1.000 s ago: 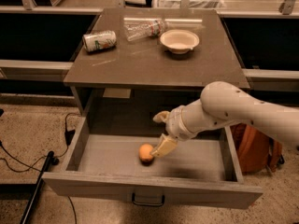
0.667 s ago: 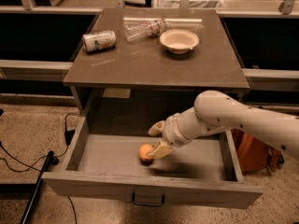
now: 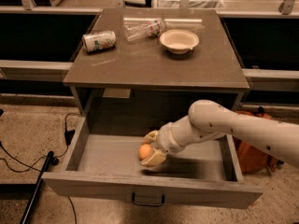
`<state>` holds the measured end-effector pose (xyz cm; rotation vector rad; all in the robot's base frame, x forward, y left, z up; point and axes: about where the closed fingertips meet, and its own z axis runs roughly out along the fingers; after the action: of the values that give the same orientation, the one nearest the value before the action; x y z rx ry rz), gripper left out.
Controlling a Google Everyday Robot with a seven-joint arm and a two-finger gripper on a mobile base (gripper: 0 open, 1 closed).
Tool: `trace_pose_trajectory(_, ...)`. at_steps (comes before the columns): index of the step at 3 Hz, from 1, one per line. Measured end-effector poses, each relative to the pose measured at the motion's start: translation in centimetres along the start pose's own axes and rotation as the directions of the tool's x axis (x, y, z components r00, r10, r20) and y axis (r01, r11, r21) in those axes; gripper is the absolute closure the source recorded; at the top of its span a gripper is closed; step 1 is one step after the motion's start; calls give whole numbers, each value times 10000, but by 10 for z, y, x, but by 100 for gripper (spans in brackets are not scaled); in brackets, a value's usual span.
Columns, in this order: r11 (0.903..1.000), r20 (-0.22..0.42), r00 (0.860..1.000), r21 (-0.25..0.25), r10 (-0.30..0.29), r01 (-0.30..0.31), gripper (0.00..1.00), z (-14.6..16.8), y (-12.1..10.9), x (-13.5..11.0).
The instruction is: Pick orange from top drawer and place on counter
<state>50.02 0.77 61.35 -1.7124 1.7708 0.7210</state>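
Small round orange fruit on floor of pulled-out wide shallow grey wooden top drawer, about mid-width. Cream two-finger gripper down inside drawer, unclenched, fingers spread, straddling orange. White arm enters from right. Grey-brown glossy counter above holds tipped drink can, clear plastic bottle on its side and beige bowl. Orange backpack on floor right of cabinet.

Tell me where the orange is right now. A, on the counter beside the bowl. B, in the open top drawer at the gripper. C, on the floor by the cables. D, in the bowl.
B: the orange sits inside the open top drawer, right at the gripper; the counter carries a can, a bottle and a bowl, no fruit.
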Motion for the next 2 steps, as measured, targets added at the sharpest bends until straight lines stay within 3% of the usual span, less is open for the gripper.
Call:
trace_pose_trajectory(1, 9995, 231, 9996, -265, -137, 143, 68, 6, 3, -5)
trace_pose_trajectory(2, 9980, 489, 9973, 328, -554, 538, 91, -19, 0, -25)
